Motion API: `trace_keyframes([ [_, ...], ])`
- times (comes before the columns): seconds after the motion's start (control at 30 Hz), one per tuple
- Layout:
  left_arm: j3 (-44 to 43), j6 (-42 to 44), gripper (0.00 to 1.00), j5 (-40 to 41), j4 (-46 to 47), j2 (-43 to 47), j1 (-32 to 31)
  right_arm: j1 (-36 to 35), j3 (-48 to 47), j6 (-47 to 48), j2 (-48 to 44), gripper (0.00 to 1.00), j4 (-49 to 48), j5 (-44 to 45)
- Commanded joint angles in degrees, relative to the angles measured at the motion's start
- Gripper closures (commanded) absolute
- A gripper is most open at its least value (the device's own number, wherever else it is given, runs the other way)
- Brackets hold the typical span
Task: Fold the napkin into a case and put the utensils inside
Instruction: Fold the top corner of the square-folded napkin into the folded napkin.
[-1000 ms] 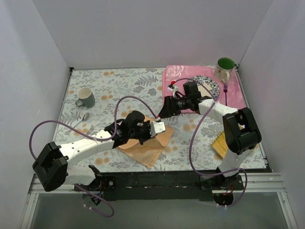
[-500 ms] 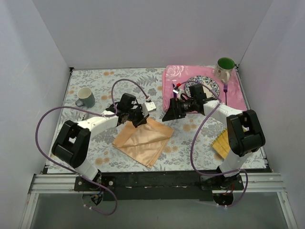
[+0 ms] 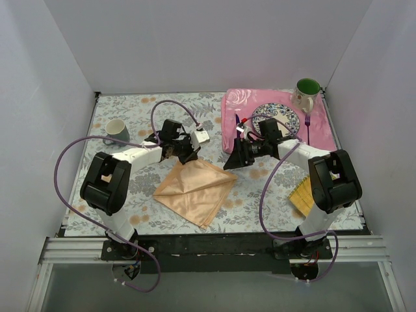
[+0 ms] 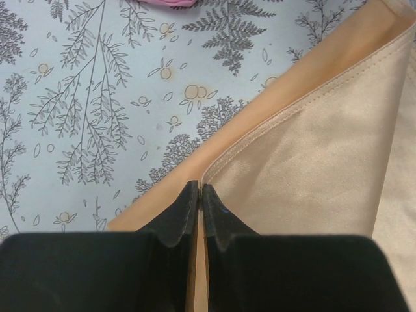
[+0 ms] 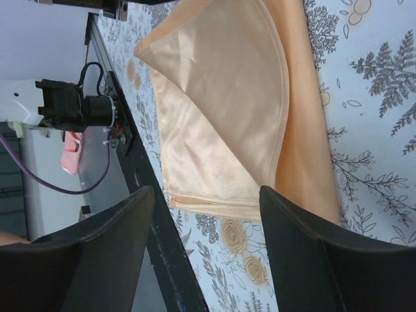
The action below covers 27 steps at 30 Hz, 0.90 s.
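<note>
The napkin (image 3: 195, 190) lies folded on the table (image 3: 143, 110) between the arms, set like a diamond. The left gripper (image 4: 199, 194) is pinched tight on the hem at its far corner. The right gripper (image 5: 207, 195) stands wide near its right edge. The fork (image 3: 307, 121) lies on the pink placemat (image 3: 240, 104), far right.

The napkin (image 4: 312, 149) is smooth peach-orange cloth with a soft satin sheen and a stitched hem along its edge. The tabletop (image 4: 84, 97) beneath is matt, printed with grey ferns and small orange flowers. The left gripper (image 4: 200, 190) has matt black fingers (image 4: 172, 224), plastic by the look and finely grainy. At far right the plate (image 3: 290, 117) and mug (image 3: 305, 97) look glossy. The yellow mat (image 3: 300, 195) at near right is ribbed.
</note>
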State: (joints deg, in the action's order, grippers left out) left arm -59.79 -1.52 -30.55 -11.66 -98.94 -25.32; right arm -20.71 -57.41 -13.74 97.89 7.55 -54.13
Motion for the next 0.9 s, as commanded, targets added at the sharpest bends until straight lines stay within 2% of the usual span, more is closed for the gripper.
trace_keyframes([
  [0.0, -2.52, 1.34, 1.0, -0.75, 0.76, -0.2, 1.06, 0.23, 1.16, -1.47, -1.12, 0.3, -1.66, -1.07],
  [0.13, -2.79, 1.34, 1.0, -0.31, 1.73, -1.17, 1.85, 0.14, 1.77, -3.04, -0.68, 0.5, -3.24, -1.07],
  [0.17, -2.88, 1.34, 1.0, -0.3, 1.64, -1.35, 1.94, 0.06, 1.86, -3.31, -0.59, 0.51, -3.59, -1.07],
  [0.87, -6.04, 5.65, 1.0, -0.13, 1.64, -3.54, 3.44, -2.84, 1.77, -4.72, 2.92, 0.58, -6.85, 0.25],
])
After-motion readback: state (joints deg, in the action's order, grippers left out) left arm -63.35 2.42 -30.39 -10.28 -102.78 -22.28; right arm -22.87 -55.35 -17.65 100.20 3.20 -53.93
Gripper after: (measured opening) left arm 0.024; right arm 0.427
